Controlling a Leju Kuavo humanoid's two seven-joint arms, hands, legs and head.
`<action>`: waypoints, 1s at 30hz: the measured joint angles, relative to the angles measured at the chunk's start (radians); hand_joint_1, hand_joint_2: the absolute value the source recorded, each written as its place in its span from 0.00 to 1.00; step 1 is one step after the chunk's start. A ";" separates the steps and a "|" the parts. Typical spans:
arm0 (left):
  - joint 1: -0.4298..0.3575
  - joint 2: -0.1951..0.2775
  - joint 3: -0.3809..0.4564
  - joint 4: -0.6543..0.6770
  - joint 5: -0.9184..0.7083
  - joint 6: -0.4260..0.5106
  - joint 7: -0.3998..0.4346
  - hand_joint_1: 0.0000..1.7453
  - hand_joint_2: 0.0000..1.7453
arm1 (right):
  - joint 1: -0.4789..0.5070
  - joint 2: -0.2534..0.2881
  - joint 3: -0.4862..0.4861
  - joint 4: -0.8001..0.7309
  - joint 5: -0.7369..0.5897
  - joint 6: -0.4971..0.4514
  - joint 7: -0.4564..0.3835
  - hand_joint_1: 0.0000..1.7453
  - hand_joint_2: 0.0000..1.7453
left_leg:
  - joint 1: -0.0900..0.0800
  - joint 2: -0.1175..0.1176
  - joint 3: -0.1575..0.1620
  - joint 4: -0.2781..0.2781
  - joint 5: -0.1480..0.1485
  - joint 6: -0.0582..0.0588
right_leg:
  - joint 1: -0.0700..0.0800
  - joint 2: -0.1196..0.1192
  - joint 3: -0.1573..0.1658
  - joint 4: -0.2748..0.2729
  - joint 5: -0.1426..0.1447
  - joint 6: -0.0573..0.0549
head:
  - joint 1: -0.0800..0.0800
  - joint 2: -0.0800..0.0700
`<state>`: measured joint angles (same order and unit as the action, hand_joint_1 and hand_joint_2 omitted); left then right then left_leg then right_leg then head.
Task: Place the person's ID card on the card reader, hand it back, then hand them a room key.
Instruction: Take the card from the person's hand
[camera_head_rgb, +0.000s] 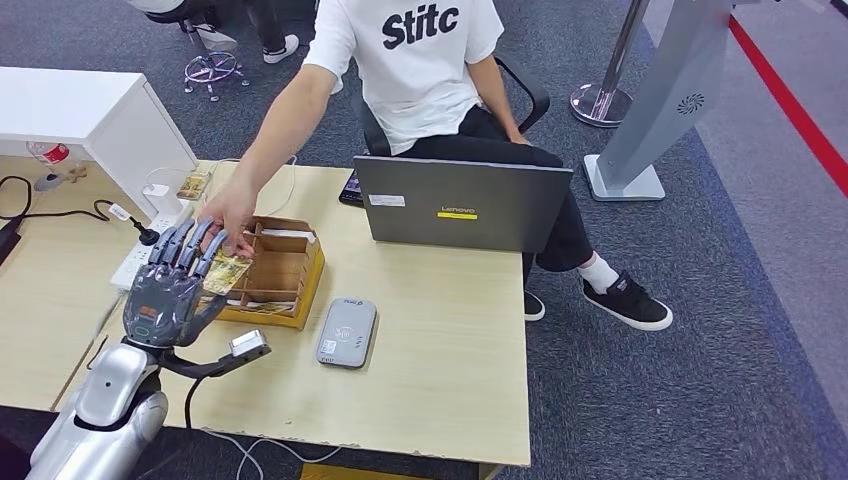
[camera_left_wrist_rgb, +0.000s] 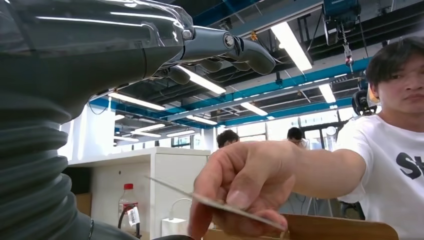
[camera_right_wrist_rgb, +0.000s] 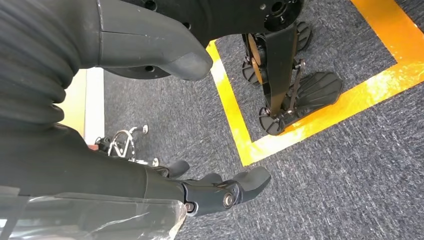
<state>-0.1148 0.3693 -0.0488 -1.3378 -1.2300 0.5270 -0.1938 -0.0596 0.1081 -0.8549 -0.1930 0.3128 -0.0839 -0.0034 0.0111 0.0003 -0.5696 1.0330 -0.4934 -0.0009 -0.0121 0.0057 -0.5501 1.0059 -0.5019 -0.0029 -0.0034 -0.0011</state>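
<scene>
A person in a white T-shirt (camera_head_rgb: 420, 60) sits across the table and reaches an arm toward me. The person's hand (camera_head_rgb: 228, 212) pinches a yellowish card (camera_head_rgb: 227, 272) by its far end. My left hand (camera_head_rgb: 170, 285) is raised over the table's left part with its fingers spread, their tips at the card. In the left wrist view the card (camera_left_wrist_rgb: 215, 204) sits between the person's thumb and fingers (camera_left_wrist_rgb: 245, 175), and my left hand (camera_left_wrist_rgb: 150, 45) stays apart from it, holding nothing. The grey card reader (camera_head_rgb: 346, 332) lies flat on the table. My right hand (camera_right_wrist_rgb: 200, 192) hangs over the carpet with nothing in it.
A wooden box (camera_head_rgb: 285, 275) with dividers stands just beyond my left hand, beside the reader. A closed-back grey laptop (camera_head_rgb: 462, 203) stands at the table's far edge. A white power strip (camera_head_rgb: 140, 250) with cables and a white cabinet (camera_head_rgb: 90, 115) are on the left.
</scene>
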 joint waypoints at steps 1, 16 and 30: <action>0.000 0.000 0.000 0.000 0.002 0.001 0.000 0.00 1.00 | 0.000 0.001 0.001 0.000 0.002 -0.001 0.001 0.00 1.00 | 0.000 0.000 0.000 0.000 0.000 0.000 | 0.000 0.000 0.000 0.000 0.000 0.000 | 0.000 0.000; 0.005 -0.001 0.000 0.000 0.011 0.003 0.000 1.00 1.00 | 0.000 0.005 0.011 0.000 0.018 -0.004 0.001 0.00 1.00 | 0.000 0.000 0.000 0.000 0.000 0.000 | 0.000 0.000 0.000 0.000 0.000 0.000 | 0.000 0.000; 0.022 -0.058 -0.004 -0.032 0.024 0.056 -0.039 1.00 1.00 | 0.000 0.013 0.011 0.001 0.024 -0.011 0.009 0.00 1.00 | 0.000 0.000 0.000 0.000 0.000 0.000 | 0.000 0.000 0.000 0.000 0.000 0.000 | 0.000 0.000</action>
<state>-0.0927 0.3110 -0.0528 -1.3697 -1.2055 0.5828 -0.2333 -0.0595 0.1207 -0.8434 -0.1924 0.3365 -0.0948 0.0057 0.0109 0.0003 -0.5695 1.0331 -0.4934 -0.0009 -0.0123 0.0056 -0.5502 1.0059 -0.5018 -0.0030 -0.0035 -0.0011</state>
